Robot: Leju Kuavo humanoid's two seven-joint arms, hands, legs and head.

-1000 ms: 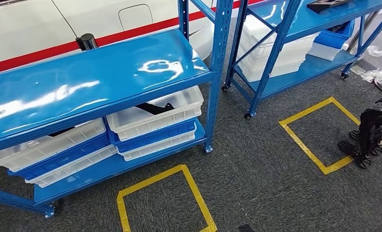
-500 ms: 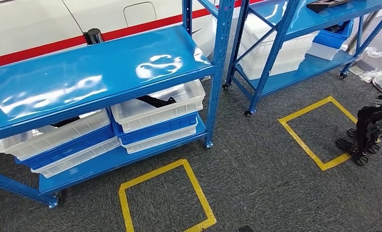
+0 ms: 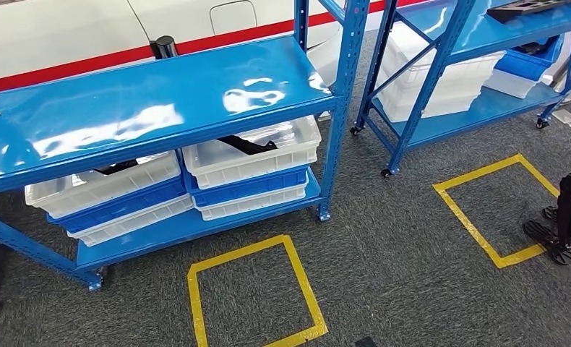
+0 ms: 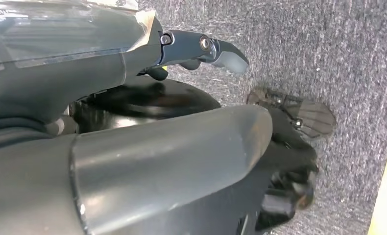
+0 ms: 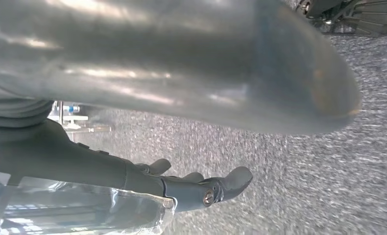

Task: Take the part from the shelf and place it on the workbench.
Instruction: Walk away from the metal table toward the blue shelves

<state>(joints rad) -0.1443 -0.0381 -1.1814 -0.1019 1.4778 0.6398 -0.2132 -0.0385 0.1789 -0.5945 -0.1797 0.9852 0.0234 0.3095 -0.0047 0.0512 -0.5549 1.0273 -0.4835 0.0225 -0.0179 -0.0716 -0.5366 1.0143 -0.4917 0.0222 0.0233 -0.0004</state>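
From the head view, a blue shelf [image 3: 160, 108] stands on grey carpet [image 3: 405, 238] with white trays [image 3: 254, 155] stacked on its lower level, and the dark part [image 3: 248, 145] lies in the top right-hand tray, well away from both hands, with a yellow tape square [image 3: 254, 296] on the floor before the shelf. In the left wrist view the left hand [image 4: 201, 49] hangs over the carpet with fingers stretched out and nothing in them. In the right wrist view the right hand [image 5: 201, 188] likewise hangs above carpet, its fingers seemingly loose and empty, though the picture is blurred.
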